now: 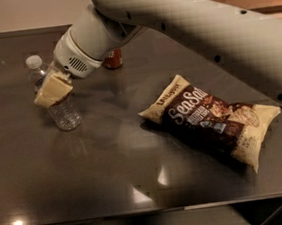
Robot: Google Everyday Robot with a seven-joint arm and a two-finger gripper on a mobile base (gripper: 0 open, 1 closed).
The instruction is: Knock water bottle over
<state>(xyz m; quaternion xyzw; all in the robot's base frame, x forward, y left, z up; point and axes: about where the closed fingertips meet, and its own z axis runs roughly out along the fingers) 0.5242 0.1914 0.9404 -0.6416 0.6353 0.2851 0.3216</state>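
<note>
The water bottle (64, 111) is small, clear and ribbed with a white cap. It stands at the left of the dark table (111, 163), its top leaning left and away. My gripper (52, 89) is against the bottle's middle and covers its label area. Its cream fingers (48, 94) are still apart and closing. The big white arm reaches in from the upper right.
A red can (113, 60) stands behind the wrist, mostly hidden. A brown and cream snack bag (209, 118) lies flat right of centre. The table's front edge runs along the bottom, and the back edge meets a wall.
</note>
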